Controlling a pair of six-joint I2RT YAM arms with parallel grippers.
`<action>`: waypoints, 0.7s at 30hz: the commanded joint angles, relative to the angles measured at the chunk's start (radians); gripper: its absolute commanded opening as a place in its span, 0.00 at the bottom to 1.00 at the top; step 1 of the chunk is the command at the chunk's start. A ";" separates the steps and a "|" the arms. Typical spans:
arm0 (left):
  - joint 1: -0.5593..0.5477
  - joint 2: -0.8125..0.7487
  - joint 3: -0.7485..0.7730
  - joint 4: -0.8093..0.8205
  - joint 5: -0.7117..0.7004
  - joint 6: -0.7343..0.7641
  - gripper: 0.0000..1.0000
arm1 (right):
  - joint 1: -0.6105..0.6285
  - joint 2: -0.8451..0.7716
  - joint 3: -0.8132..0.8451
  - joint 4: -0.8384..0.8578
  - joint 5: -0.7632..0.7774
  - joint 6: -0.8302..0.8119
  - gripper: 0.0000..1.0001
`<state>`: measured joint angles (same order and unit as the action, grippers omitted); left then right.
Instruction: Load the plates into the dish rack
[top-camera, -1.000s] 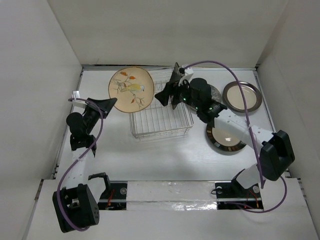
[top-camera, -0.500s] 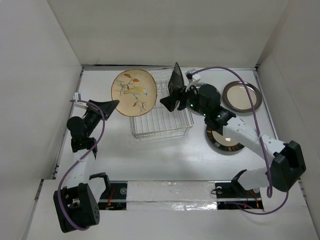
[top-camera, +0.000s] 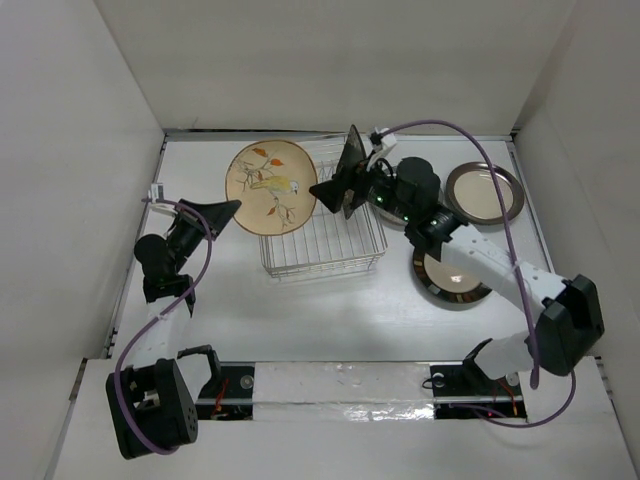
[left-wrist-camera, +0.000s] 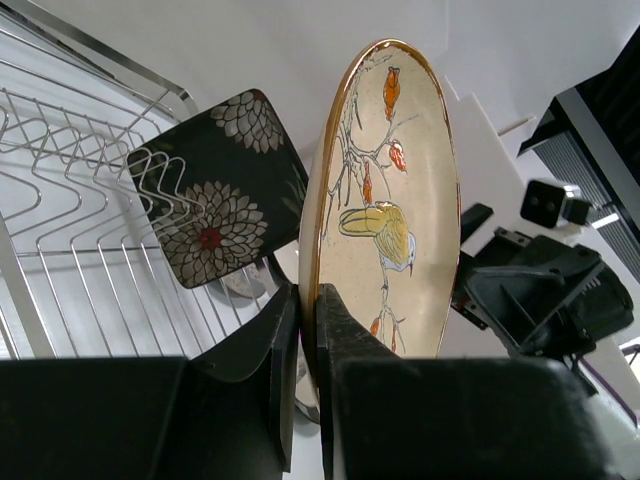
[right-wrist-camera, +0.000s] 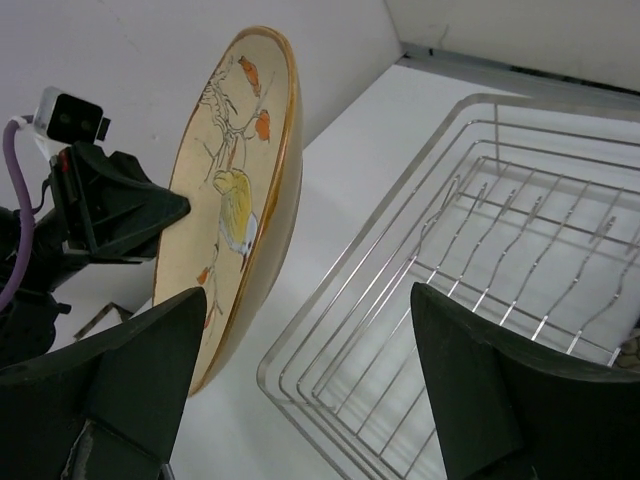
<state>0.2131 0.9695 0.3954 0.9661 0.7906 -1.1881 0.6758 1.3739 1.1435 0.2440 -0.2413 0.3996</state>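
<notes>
The tan plate (top-camera: 270, 186), painted with a bird, is held in the air over the left part of the dish rack (top-camera: 322, 235). My left gripper (top-camera: 228, 211) is shut on its lower rim (left-wrist-camera: 305, 300). In the left wrist view the tan plate (left-wrist-camera: 390, 220) fills the middle, and the dark floral plate (left-wrist-camera: 215, 200) stands upright in the rack's (left-wrist-camera: 60, 220) far slots. My right gripper (top-camera: 335, 195) hangs open over the rack's left part, close to the tan plate's right edge (right-wrist-camera: 235, 190). Nothing lies between its fingers (right-wrist-camera: 308, 295).
A grey-rimmed cream plate (top-camera: 485, 192) lies flat at the back right. A black-rimmed cream plate (top-camera: 448, 280) lies right of the rack, partly under my right arm. White walls close in the table on three sides.
The tan plate has shifted a little right over the rack in my left gripper. The right arm has swung its elbow outward, and its open gripper stays by the plate's edge.
</notes>
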 joint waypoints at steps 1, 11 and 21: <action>0.000 -0.015 0.013 0.187 0.015 -0.053 0.00 | 0.008 0.100 0.099 0.043 -0.090 0.031 0.88; 0.000 -0.029 -0.010 0.151 0.035 0.007 0.00 | 0.039 0.283 0.246 0.097 -0.145 0.116 0.63; 0.000 -0.020 -0.023 0.117 0.024 -0.016 0.41 | 0.067 0.272 0.228 0.100 -0.032 0.117 0.00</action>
<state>0.2203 0.9794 0.3534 0.9600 0.7959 -1.1500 0.7216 1.6886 1.3621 0.2783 -0.3420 0.5518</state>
